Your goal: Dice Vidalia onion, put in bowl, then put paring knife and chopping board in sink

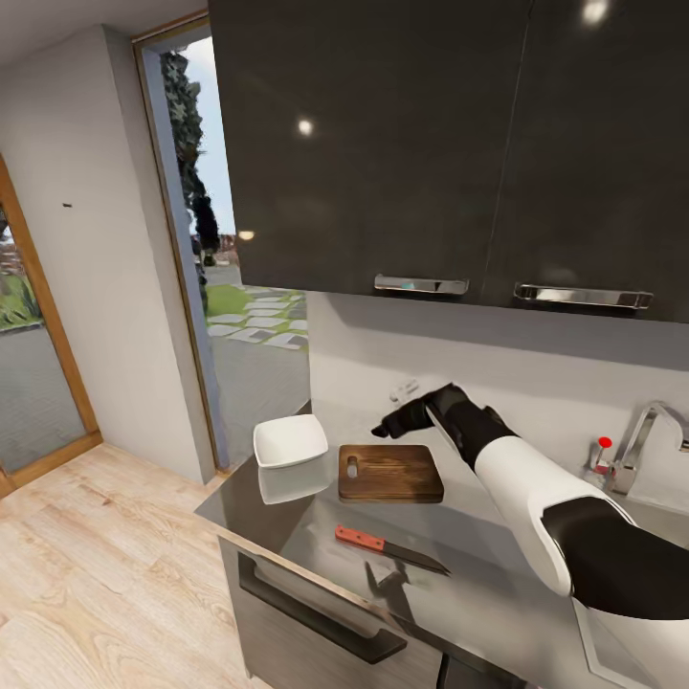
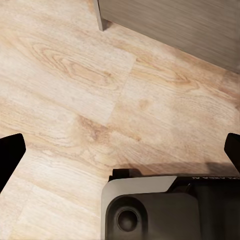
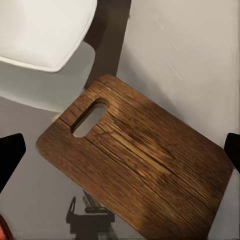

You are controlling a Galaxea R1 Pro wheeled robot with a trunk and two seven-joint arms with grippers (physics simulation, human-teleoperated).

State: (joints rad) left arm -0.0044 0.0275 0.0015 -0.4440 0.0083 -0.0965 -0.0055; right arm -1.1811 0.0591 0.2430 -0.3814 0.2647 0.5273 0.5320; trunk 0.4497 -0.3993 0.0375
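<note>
Leftmost on the countertop sits the white bowl, just beside the chopping board, handle slot toward the bowl. Nearer the counter edge lies the paring knife, red handle leftward. Right gripper hovers above the board's far edge, fingers spread wide, nothing held. Sink tap far right. Left gripper points at wooden floor, wide open, empty.

There is one brown chopping board, one white bowl and one knife with a red handle on the countertop. One tap stands by the wall. Two cupboard handles hang up above.
</note>
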